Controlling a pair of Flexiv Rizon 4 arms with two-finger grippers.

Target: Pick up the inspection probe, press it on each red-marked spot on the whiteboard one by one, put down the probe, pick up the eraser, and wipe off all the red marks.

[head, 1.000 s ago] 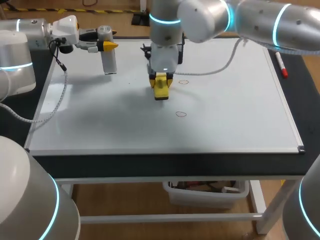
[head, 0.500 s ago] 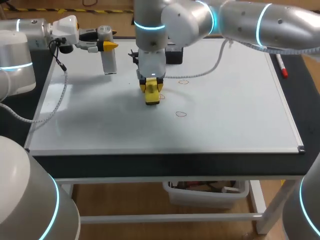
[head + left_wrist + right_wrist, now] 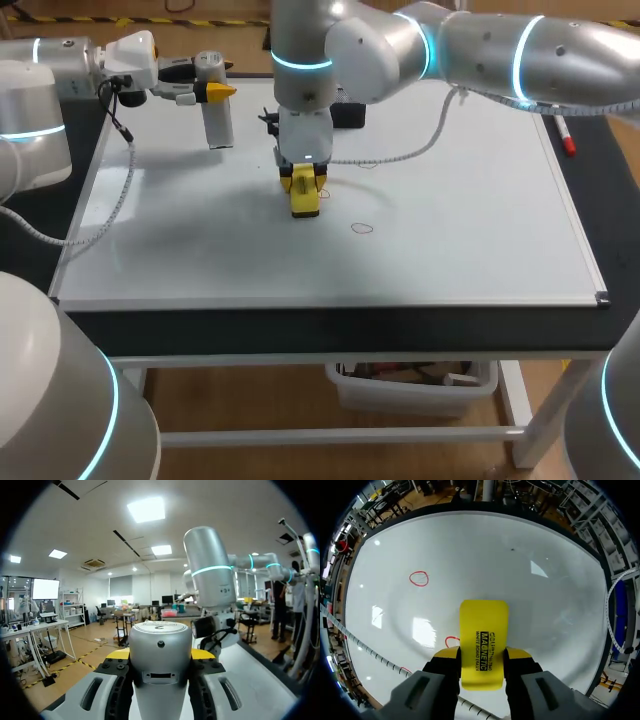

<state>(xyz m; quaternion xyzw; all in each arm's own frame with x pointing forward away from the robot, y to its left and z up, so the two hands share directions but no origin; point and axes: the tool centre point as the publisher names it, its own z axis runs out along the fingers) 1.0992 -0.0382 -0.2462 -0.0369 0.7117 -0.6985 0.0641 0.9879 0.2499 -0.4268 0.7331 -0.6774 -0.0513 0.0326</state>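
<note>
Black lettering printed lengthwise on the yellow eraser (image 3: 484,640); small dark mark, too tiny to read, atop the probe (image 3: 160,650)

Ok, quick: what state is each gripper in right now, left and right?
Left gripper: closed, holding the probe.
Right gripper: closed, holding the yellow eraser.

Yellow eraser (image 3: 484,630) with black lettering, red ring marks (image 3: 419,578), white whiteboard (image 3: 450,230), silver-grey probe (image 3: 160,645)

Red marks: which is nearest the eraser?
The half-hidden mark at the eraser's edge; the full circle lies farther ahead, clear of it.
</note>
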